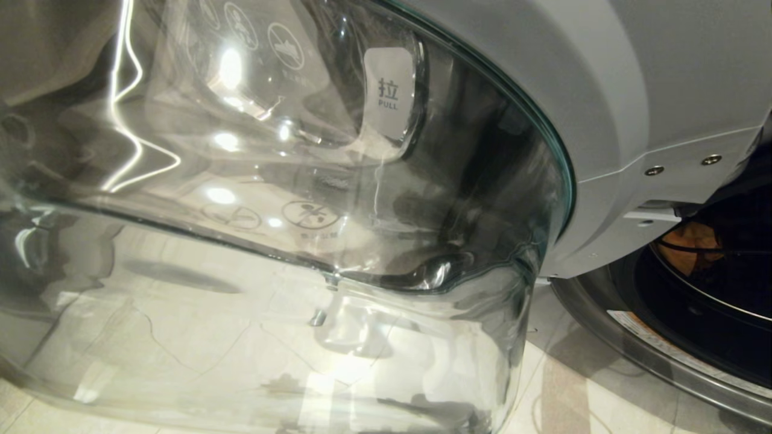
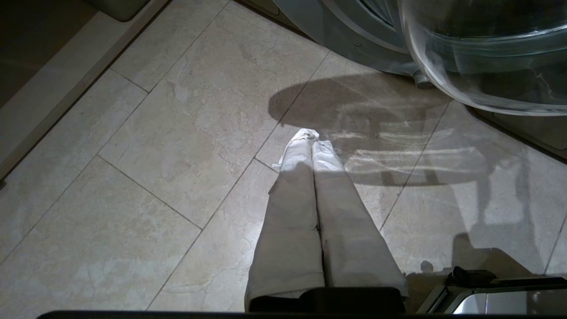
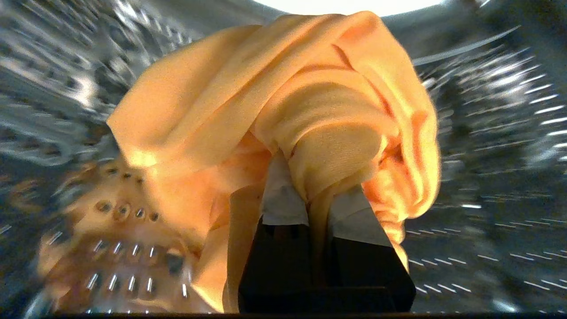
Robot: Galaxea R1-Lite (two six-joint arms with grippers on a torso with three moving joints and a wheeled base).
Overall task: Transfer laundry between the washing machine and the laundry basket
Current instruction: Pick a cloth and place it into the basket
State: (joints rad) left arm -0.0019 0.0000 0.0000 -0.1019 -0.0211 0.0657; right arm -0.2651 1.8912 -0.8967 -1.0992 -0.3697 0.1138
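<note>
Right gripper (image 3: 316,195): I have it inside the perforated steel drum (image 3: 487,110) of the washing machine (image 1: 603,90); its fingers (image 3: 283,204) are clamped on the yellow-orange garment (image 3: 274,102).
Garment vs fingers: the cloth is pinched between the two fingers and bunches over their tips, draping down on both sides.
Left gripper (image 2: 312,141): I see it hanging above the tiled floor (image 2: 155,155), fingers pressed together, gripping nothing.
Glass door (image 1: 271,211): swung open, filling most of my head view; its bowl also shows near the left gripper.
Drum opening (image 1: 711,289): orange cloth is just visible inside.
</note>
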